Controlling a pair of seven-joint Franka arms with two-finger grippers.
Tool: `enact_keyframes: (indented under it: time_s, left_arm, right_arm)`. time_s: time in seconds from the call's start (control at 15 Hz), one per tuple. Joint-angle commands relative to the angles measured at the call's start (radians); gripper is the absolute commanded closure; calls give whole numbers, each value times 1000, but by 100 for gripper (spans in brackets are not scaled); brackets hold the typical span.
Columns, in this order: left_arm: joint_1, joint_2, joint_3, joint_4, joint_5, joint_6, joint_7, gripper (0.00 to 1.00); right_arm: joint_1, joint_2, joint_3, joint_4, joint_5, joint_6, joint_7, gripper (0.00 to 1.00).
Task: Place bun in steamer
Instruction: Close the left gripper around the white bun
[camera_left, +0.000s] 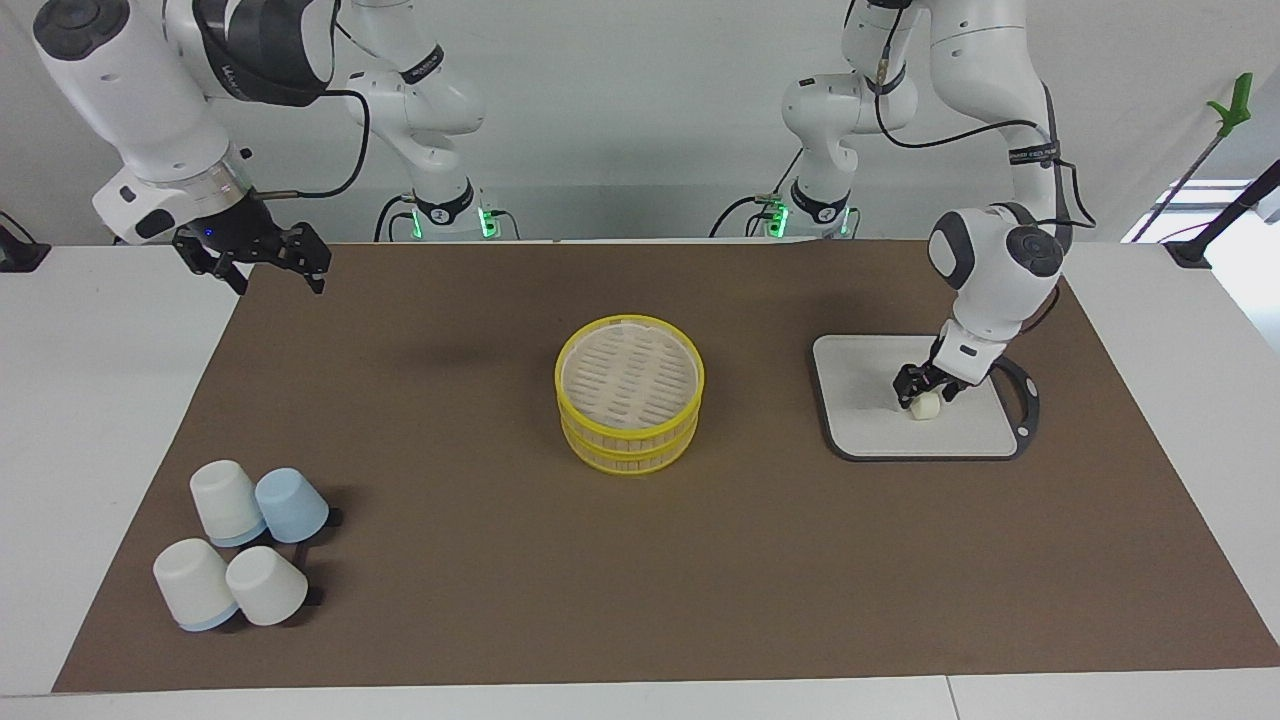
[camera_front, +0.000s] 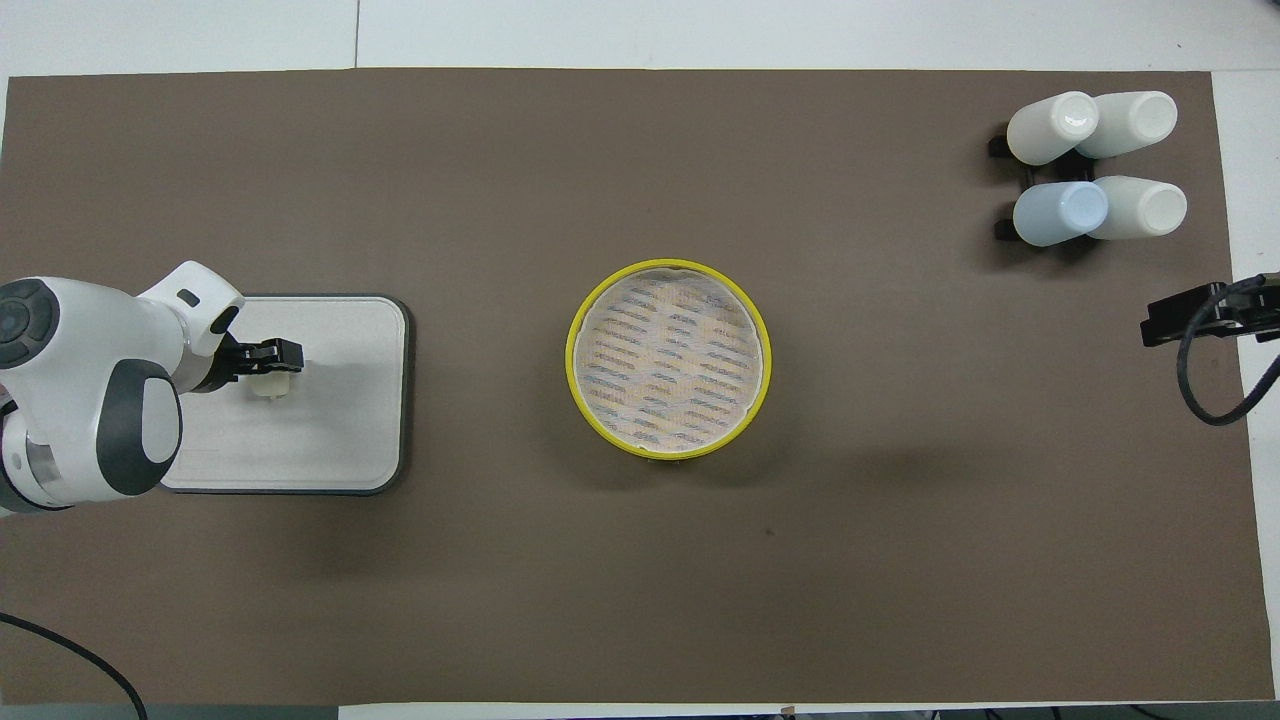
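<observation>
At the right of the facing view, the left gripper (camera_left: 926, 391) is straddling the bun (camera_left: 926, 405) on the grey board (camera_left: 860, 400), jaws partly open, grip not yet certain. The steamer (camera_left: 629, 391) is sitting mid-frame; the right gripper (camera_left: 268, 262) is waiting open, upper left.

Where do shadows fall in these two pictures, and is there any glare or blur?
Facing view: soft shadows beside the cups and under the steamer; a bright window patch at the frame's edge; everything sharp. Overhead view: faint blurred arm shadows on the brown mat nearer the robots than the steamer, a small highlight on one cup top; the left arm's white casing looms large but stays sharp.
</observation>
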Motion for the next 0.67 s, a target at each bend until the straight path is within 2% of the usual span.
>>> enact_keyframes:
  time_s: [0.0, 0.2, 0.33, 0.6]
  left_arm:
    - [10, 4, -5, 0, 24, 13, -16, 25]
    - [10, 4, -3, 0, 24, 10, -15, 40]
    - [10, 2, -3, 0, 24, 10, -15, 45]
    - [10, 4, -3, 9, 24, 4, -15, 48]
  right_arm:
    - [-7, -2, 5, 0, -8, -12, -22, 0]
    - [-7, -2, 5, 0, -8, -12, -22, 0]
    - [-7, -2, 5, 0, -8, -12, -22, 0]
    - [-6, -2, 5, 0, -8, -28, -22, 0]
